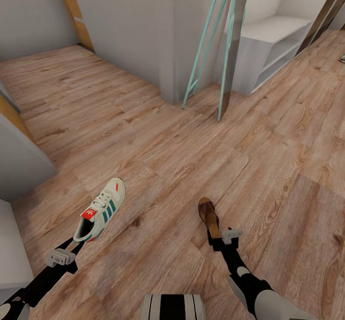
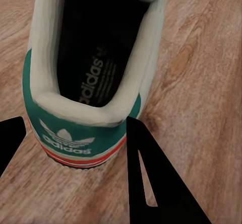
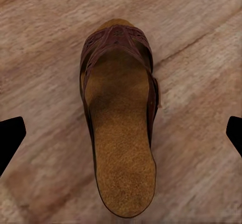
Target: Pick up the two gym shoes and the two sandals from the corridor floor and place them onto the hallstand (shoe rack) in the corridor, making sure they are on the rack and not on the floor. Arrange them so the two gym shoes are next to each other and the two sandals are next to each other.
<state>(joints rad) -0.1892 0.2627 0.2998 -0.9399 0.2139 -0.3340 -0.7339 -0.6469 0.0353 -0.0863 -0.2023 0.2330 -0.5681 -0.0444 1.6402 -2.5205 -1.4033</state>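
On the near corridor floor (image 1: 158,133), seen from the head, the left end effector (image 1: 72,250) sits at the heel of a gym shoe (image 1: 101,210) and the right end effector (image 1: 223,237) at the heel of a sandal (image 1: 209,216); whether either grips cannot be told here. The hallstand (image 1: 275,47) stands far right with bare shelves, so nothing looks placed yet, and a second shoe (image 1: 342,58) peeks in at the far right edge. Pale walls, a teal-framed stand (image 1: 211,37) and warm wood planks fill the room. At the left wrist, the fingers (image 2: 151,183) straddle the green heel of the gym shoe (image 2: 85,83), jaws drawn in, apparently closed on it. At the right wrist, the sandal (image 3: 118,123) lies flat between wide-apart fingertips (image 3: 10,138), unheld. By my judgement all four placements remain.
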